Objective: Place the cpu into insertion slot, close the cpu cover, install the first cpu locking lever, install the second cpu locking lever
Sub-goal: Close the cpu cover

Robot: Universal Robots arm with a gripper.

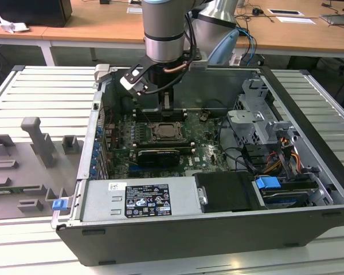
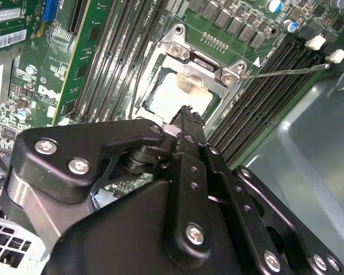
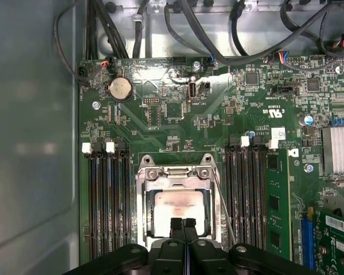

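We see gripper (image 3: 183, 224) fingers pressed together, holding nothing, just above insertion slot (image 3: 140, 195). Cpu (image 3: 178, 207) lies inside it, cpu cover (image 3: 175, 173) down on top. We judge cpu light, stiff, easily hurt; hold by edges.

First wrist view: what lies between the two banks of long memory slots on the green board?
The insertion slot, holding the cpu with the cpu cover lying down over it; the first wrist view shows this.

Near edge of cpu cover (image 3: 175, 180) behind fingers (image 3: 176, 229)
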